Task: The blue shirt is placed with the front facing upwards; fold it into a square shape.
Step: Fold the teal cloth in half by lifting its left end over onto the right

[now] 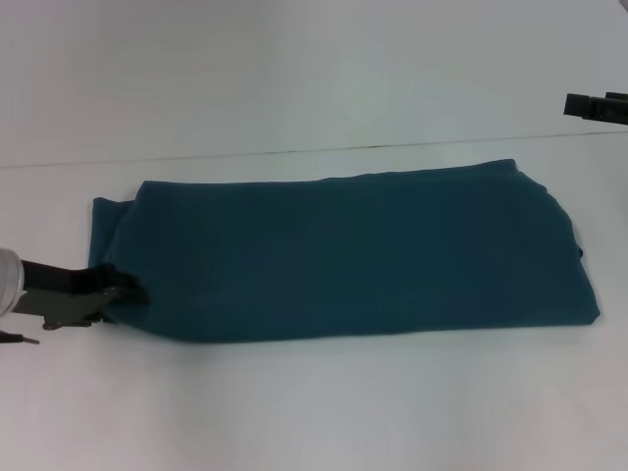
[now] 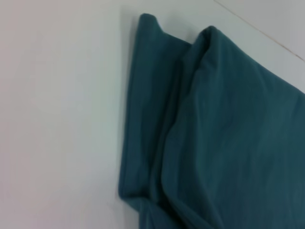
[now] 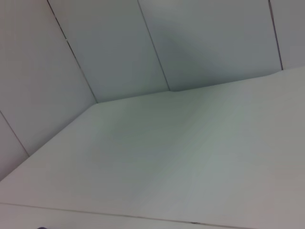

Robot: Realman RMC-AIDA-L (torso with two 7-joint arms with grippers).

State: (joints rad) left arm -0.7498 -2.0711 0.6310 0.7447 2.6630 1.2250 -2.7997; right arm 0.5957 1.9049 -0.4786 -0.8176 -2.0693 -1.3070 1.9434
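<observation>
No text, label, brand or number can be read anywhere; the blue shirt (image 1: 343, 255) shows only plain teal cloth.

Shirt: the blue shirt (image 1: 353, 255) lay folded into a long band across the white tabletop (image 1: 314, 412), plain teal side up, no lettering showing.
Left end effector: the left end effector (image 1: 123, 291) sat low at the shirt's near left corner, its dark fingers touching the cloth edge.
Right end effector: the right end effector (image 1: 595, 106) hung at the far right edge, well apart from the shirt.
</observation>
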